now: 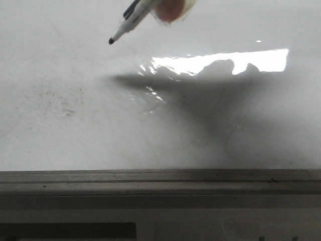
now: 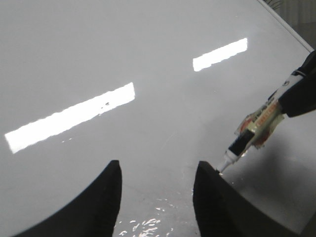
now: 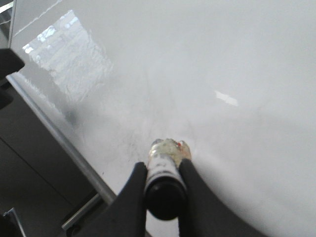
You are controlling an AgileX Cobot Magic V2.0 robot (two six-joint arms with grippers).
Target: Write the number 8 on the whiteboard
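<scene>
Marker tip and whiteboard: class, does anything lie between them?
Nothing visible does. The right hand grips the marker, its tip poised over bare whiteboard bearing only faint smudges. The left hand sits open, beside the tip.

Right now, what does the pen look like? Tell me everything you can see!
The pen is a slim marker with a white barrel, a dark band and a small black tip with the cap off. Clear, crinkly tape with something reddish is wrapped round its middle. The right gripper pinches its back end between two black fingers. It is tilted, tip pointing down at the glossy whiteboard. In the front view the tip seems to hang just above the board; no fresh ink line shows beneath it.
</scene>
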